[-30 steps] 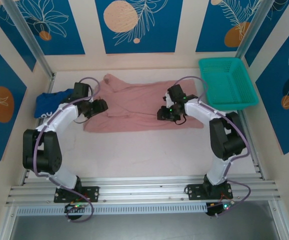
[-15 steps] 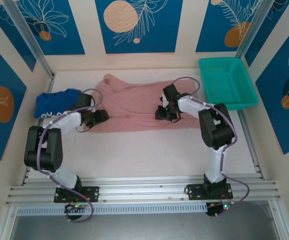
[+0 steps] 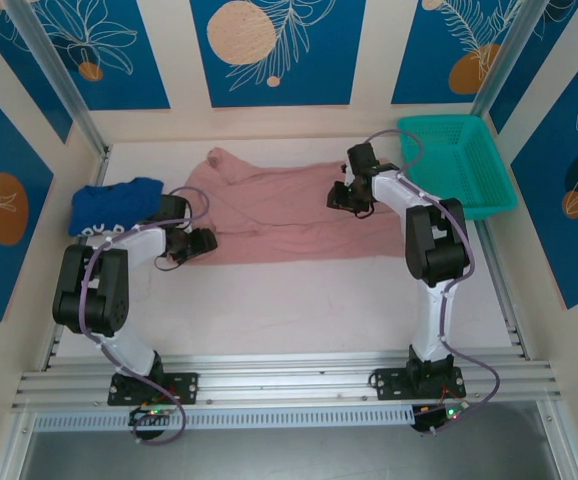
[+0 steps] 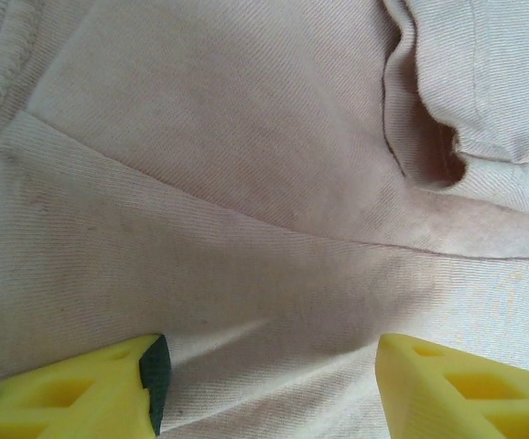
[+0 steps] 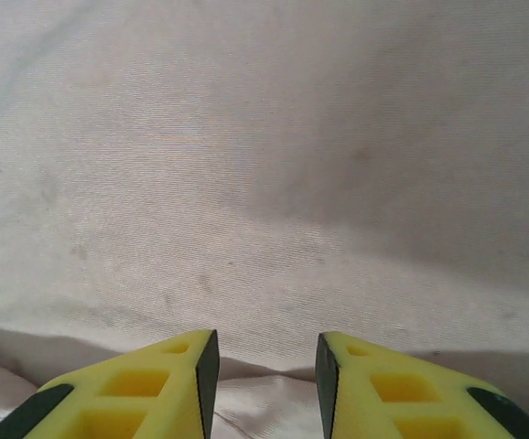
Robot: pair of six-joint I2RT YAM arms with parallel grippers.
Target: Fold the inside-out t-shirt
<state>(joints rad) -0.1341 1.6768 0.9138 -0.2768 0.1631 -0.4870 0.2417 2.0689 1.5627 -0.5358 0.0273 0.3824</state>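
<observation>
Item 1. Left gripper (image 3: 195,241) (image 4: 269,370): jaws wide apart, nothing gripped; yellow fingers (image 4: 91,395) lowered onto the left end of the shirt, with flat cloth lying in the span between them

Item 2. Right gripper (image 3: 346,196) (image 5: 263,370): jaws parted by a narrow gap only, nothing seen clamped; tips set down on the far right part of the shirt, a low crease of cloth running across under them

Item 3. Inside-out t-shirt (image 3: 269,215) (image 4: 246,183) (image 5: 264,183): dusty pink, spread mostly flat, long side left to right, on the far half of the table (image 3: 299,300); a bunched part sticks out toward the back wall at its far left corner; the left wrist view shows a seam line and a folded-over hem edge with a small dark hollow beneath it

Item 4. Blue garment (image 3: 112,206): bunched at the table's left edge, just beside the shirt's left end, the left arm's wrist lying between the two

Item 5. Teal basket (image 3: 449,119): far right corner of the table, just beside the shirt's right end
</observation>
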